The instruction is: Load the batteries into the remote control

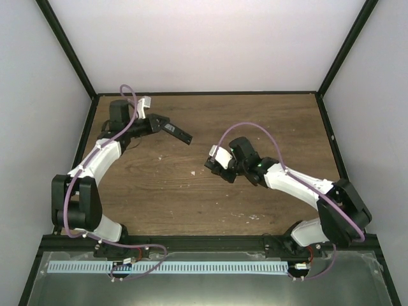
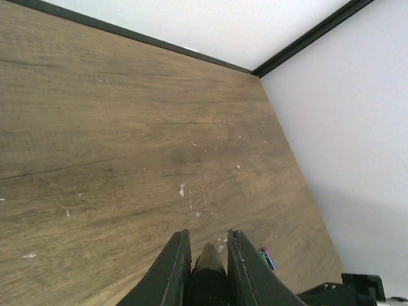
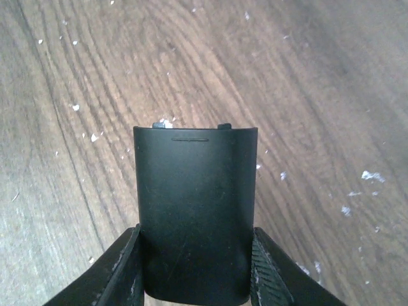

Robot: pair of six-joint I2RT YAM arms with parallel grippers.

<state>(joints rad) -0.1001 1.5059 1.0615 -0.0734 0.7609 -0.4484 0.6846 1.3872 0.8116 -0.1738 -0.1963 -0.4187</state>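
My left gripper (image 1: 159, 123) is shut on the remote control (image 1: 181, 134), a slim black bar sticking out over the table toward the right. In the left wrist view the remote (image 2: 207, 274) sits end-on between the fingers (image 2: 173, 268). The batteries (image 2: 266, 258), one green and one purple-blue, lie side by side on the table just right of that gripper's right finger. I cannot make them out in the top view. My right gripper (image 1: 218, 167) is shut on a flat black cover panel (image 3: 194, 217) with two small tabs at its far edge, held above the wood.
The wooden table (image 1: 210, 204) is walled by white panels with black frame posts (image 1: 67, 48). Small white flecks (image 2: 182, 189) dot the wood. The far wall meets the table along a black strip (image 2: 140, 38).
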